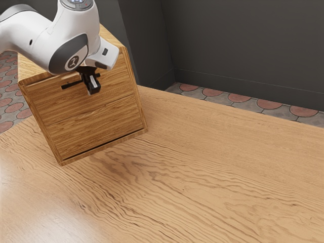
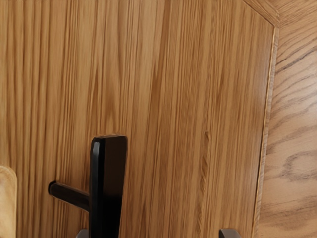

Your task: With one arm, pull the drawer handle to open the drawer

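Although the robot's black gripper [image 1: 92,87] sits right at the drawer handle [image 1: 75,83], the drawer [image 1: 114,83] looks shut, its front flush with the wooden cabinet [image 1: 96,126] that houses it. A white arm [image 1: 45,35] comes in from the exterior view's left, passes over the cabinet's top and drops the hand down against the upper front.

The handle is a thin black bar lying across that front. The hand meets it near one end, and the rest of the bar stretches away from the hand toward the exterior view's left. From the camera on the hand, the handle appears as a flat dark bar close under the hand. The drawer's striped oak grain lies beyond it, and the wooden table [image 1: 212,167] shows past the cabinet's edge, further out from the hand.

The hand is not clamped on the handle but merely open around it, because the fingertips are spread wide apart with the bar between them.

As for progress, the approach seems finished, since the hand is at the handle. No gap shows around the drawer front, so the pull itself appears not yet begun. What is left is a hold on the bar, then a straight draw away from the cabinet face until the drawer slides out.
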`<state>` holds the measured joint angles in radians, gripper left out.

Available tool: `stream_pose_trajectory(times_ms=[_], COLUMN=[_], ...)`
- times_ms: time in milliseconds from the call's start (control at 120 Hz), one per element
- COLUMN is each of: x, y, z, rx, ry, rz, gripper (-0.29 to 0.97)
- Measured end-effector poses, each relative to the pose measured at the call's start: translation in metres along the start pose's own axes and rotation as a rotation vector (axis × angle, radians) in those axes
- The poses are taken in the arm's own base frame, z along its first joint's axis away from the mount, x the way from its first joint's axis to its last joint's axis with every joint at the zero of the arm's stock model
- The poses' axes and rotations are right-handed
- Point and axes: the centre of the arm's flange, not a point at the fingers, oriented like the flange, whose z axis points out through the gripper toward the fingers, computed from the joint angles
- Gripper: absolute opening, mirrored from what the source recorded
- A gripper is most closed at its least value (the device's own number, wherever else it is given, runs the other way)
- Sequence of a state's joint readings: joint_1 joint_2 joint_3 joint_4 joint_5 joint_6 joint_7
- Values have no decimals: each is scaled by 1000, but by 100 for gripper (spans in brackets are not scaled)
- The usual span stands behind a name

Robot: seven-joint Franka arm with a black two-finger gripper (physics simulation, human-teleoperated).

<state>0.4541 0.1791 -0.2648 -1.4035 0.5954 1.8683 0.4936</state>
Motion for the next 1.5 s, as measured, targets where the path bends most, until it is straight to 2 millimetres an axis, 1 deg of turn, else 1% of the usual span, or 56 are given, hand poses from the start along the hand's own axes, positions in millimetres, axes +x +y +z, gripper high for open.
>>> stream_pose_trajectory(times_ms=[192,342,508,617,700,1033,1250,1375,1500], x=[-4,-4,-4,-4,-5,-8,-16,-21,-22], y=[4,12,13,14,20,36,47,53,59], z=[-9,-7,-7,-13,-20,-30,-43,-47,-50], rx=[3,-5,-10,-7,-5,-9,-11,-18,-24], ry=[5,1,3,10,14,15,21,21,24], rz=[2,12,10,9,15,27,27,23,22], gripper=[14,13,9,4,1,-1,-2,-3,-3])
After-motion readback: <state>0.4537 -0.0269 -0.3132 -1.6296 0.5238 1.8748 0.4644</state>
